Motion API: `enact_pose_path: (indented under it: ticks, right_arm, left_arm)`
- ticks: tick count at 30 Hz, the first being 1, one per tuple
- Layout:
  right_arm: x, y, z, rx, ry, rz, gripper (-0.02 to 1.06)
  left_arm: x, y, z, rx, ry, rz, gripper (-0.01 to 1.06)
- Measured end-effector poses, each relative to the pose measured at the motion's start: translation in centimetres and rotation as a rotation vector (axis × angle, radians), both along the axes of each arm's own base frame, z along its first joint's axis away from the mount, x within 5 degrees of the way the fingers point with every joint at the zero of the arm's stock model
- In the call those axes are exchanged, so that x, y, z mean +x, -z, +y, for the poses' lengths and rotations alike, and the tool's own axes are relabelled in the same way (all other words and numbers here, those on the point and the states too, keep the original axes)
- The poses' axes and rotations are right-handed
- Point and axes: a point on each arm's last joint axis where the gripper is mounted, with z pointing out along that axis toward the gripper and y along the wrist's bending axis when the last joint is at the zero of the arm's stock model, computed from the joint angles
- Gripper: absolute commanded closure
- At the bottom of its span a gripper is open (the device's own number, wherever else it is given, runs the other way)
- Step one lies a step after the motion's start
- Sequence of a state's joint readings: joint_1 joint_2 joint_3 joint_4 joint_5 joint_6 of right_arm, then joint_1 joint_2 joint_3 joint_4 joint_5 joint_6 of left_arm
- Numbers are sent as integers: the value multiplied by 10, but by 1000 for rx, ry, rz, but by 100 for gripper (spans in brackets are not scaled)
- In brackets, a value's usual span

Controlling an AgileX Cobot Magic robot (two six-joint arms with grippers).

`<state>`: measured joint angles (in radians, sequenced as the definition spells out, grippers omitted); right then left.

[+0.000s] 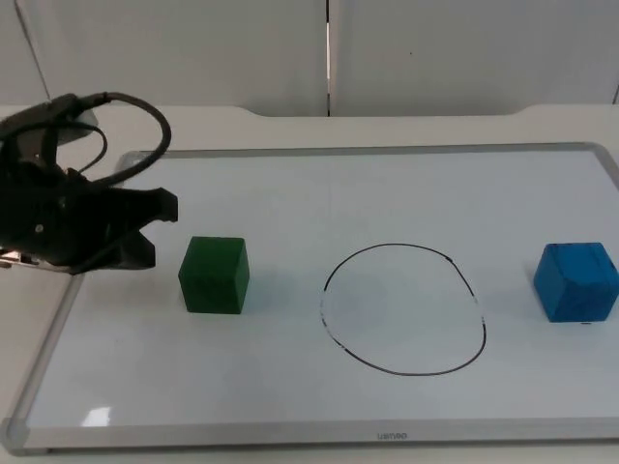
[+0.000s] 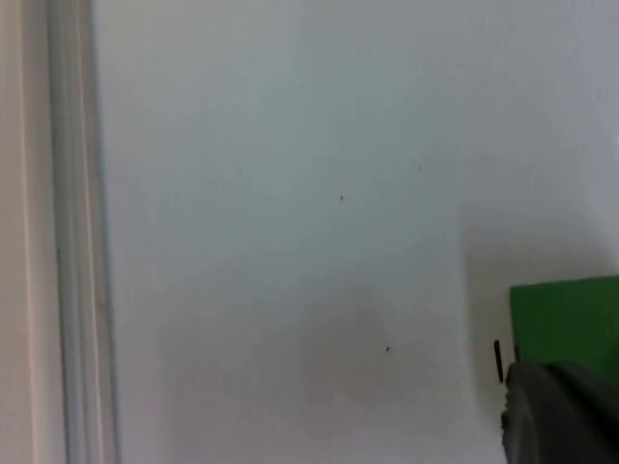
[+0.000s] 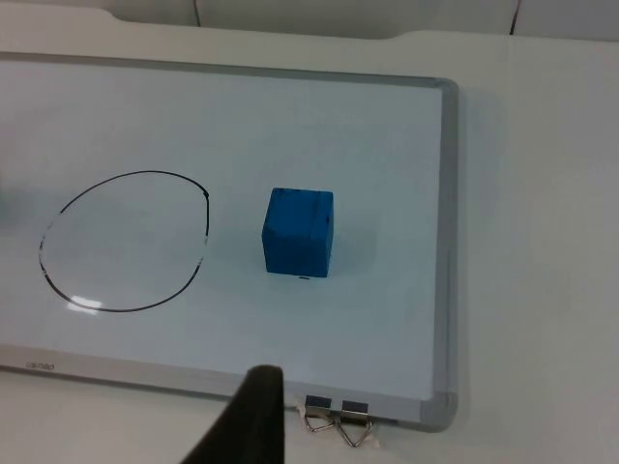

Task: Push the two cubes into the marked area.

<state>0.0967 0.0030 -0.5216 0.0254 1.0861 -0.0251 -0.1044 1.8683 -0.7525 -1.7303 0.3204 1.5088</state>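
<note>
Left end effector (finger state unclear) sits beside the green cube.

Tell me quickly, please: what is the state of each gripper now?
Left gripper: beside the green cube, holding nothing; open or closed cannot be told.
Right gripper: waits beyond the whiteboard's edge, cannot be told.

whiteboard lies flat on table. drawn ring near board's middle. one cube left of ring, apart from it; other cube well right of ring, near board's right edge. left gripper just left of the first cube.
</note>
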Motion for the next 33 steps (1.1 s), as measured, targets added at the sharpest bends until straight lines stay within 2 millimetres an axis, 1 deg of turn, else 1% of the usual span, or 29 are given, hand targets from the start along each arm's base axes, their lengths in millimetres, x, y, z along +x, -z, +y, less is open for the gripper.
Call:
enact_pose_path:
  ticks: [4, 5, 9, 12, 19, 22, 27, 33]
  right_arm:
    - [0, 0, 0, 0, 0, 0, -1]
    - [0, 0, 0, 0, 0, 0, -1]
    - [0, 0, 0, 0, 0, 0, -1]
    - [0, 0, 0, 0, 0, 0, -1]
    - [0, 0, 0, 0, 0, 0, -1]
    - [0, 0, 0, 0, 0, 0, -1]
    - [0, 0, 0, 0, 0, 0, -1]
    - [0, 0, 0, 0, 0, 0, -1]
  left_arm:
    - [4, 17, -1, 10, 12, 38, 105]
    - [4, 17, -1, 10, 12, 38, 105]
    - [9, 28, -3, -2, 23, 61, 105]
    - [9, 30, -3, -9, 29, 68, 105]
    - [9, 30, -7, -30, 45, 66, 105]
    - [9, 29, -12, -30, 59, 61, 105]
    - [8, 28, -28, -17, 102, 55, 105]
    - [8, 28, -31, -15, 107, 53, 105]
